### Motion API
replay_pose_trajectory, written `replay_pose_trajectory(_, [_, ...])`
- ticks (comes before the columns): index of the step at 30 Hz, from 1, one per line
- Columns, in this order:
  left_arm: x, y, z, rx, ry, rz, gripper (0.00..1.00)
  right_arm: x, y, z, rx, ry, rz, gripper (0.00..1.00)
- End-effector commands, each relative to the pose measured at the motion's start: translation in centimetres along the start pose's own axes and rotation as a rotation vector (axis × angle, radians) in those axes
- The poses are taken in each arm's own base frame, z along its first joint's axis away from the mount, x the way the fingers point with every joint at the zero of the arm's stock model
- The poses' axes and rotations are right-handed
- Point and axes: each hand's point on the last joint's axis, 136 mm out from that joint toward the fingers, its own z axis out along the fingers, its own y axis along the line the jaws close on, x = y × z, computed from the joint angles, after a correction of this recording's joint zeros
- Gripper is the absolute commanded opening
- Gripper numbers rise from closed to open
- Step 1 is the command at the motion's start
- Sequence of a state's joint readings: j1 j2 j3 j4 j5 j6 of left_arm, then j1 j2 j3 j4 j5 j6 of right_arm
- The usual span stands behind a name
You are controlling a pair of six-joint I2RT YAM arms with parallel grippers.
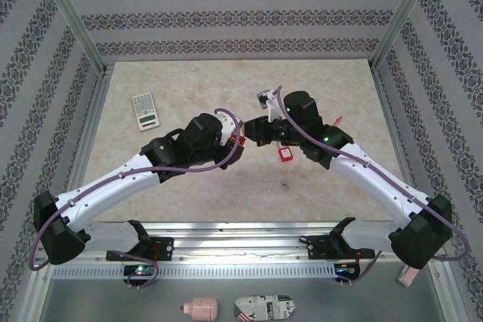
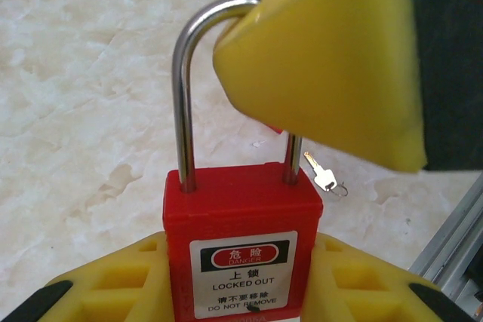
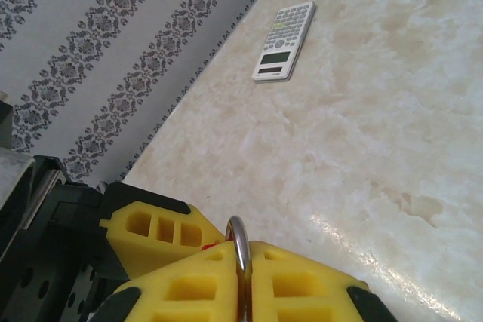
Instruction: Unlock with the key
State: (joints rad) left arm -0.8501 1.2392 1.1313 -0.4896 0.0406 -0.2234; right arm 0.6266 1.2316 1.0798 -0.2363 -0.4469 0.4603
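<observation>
The red padlock (image 2: 241, 216) is up off the table (image 1: 189, 201), near its middle, held between both arms. The left gripper (image 1: 235, 139) is partly closed, its yellow fingers (image 2: 128, 277) clamped on either side of the lock's red body, with the "LOCKED OUT" label facing the wrist camera. The steel shackle (image 2: 183, 96) stands upright and is seated in the body. The right gripper (image 3: 241, 277) is closed tight on the top of that loop, and the metal shows in the seam between its pads.

The key (image 2: 324, 177) lies flat on the table beyond the padlock, apart from both grippers and not far from a metal frame rail. A calculator (image 1: 145, 111) lies toward the far left corner. A small red item (image 1: 285, 154) sits just beside the right arm's wrist.

Below the table's near edge lie a pink bottle (image 1: 200, 308) and a printed pouch (image 1: 264, 309) — their contents cannot be told.
</observation>
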Motion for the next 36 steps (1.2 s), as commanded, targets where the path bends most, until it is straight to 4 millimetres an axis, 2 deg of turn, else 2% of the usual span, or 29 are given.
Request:
replay_pose_trajectory(1, [-1.1, -2.3, -1.6, 0.110, -0.061, 0.062, 0.00, -1.1, 0.4, -0.5, 0.001, -0.038, -0.083, 0.06])
replay_pose_trajectory(4, [-0.5, -3.1, -1.9, 0.169, -0.047, 0.077, 0.00, -1.3, 0.0, -1.0, -0.012, -0.043, -0.105, 0.00])
replay_pose_trajectory(7, [-0.1, -1.9, -2.1, 0.109, -0.051, 0.074, 0.00, -2.1, -0.9, -1.9, -0.008, -0.064, -0.067, 0.00])
replay_pose_trajectory(11, [0.8, -1.8, -1.7, 0.108, -0.016, 0.084, 0.00, -2.2, 1.1, -2.7, -0.074, -0.061, -0.138, 0.00])
replay_pose_trajectory(14, [1.0, -2.9, -1.7, 0.175, -0.022, 0.088, 0.00, -1.9, 0.8, -2.7, -0.058, -0.038, -0.168, 0.00])
replay_pose_trajectory(19, [0.9, -2.9, -1.7, 0.173, -0.030, 0.088, 0.00, -2.2, 0.1, -2.9, -0.063, -0.059, -0.132, 0.00])
replay_pose_trajectory(23, [0.4, -0.6, -1.3, 0.033, -0.059, 0.072, 0.00, -2.9, -2.5, -2.7, 0.042, -0.087, 0.007, 0.00])
replay_pose_trajectory(26, [-0.1, 1.2, -0.7, -0.109, -0.108, 0.060, 0.00, -2.6, -4.7, -1.8, 0.125, -0.102, 0.147, 0.00])
replay_pose_trajectory(32, [-1.1, 3.2, 0.3, -0.382, -0.140, 0.150, 0.00, -1.6, -6.6, -0.3, 0.242, -0.105, 0.309, 0.00])
replay_pose_trajectory(36, [-1.7, 4.3, 0.8, -0.491, -0.140, 0.198, 0.00, -1.5, -7.5, 0.1, 0.263, -0.133, 0.433, 0.00])
